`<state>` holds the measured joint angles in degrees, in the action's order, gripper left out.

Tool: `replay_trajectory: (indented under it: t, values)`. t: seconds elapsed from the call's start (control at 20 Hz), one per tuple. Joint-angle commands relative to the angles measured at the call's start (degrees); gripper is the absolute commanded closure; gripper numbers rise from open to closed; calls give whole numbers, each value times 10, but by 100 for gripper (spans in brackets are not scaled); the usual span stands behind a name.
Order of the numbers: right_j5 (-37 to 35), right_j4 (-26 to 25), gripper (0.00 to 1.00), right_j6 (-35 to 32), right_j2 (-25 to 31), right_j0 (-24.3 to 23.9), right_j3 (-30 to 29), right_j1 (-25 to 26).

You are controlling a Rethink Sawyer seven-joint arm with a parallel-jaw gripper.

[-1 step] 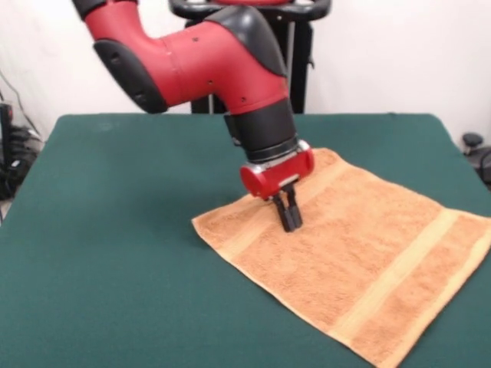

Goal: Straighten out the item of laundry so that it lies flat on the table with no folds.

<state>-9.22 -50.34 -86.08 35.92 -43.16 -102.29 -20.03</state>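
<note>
Seemingly near done: towel (360, 264) lies spread and flat on the green surface (107, 253), no fold visible, its right corner at the frame edge; pincer (289, 217), fingers together and holding nothing, touches its upper-left part; next, stay down and drag cloth a little to the left.

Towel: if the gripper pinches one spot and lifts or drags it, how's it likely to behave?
The towel looks like thin terry lying limp on the table, so it would probably drape and fold from a single pinch. The gripper stands on it with fingers close together; dragging over felt-like cloth may bunch it rather than slide.
</note>
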Motion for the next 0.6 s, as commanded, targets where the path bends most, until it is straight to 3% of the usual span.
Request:
replay_trajectory:
  t: [0.05, 0.6]
  values:
    - [-107, -83, 100, 187, -1, -82, -22, 101]
    - [-127, -86, 100, 169, 23, -87, -38, 94]
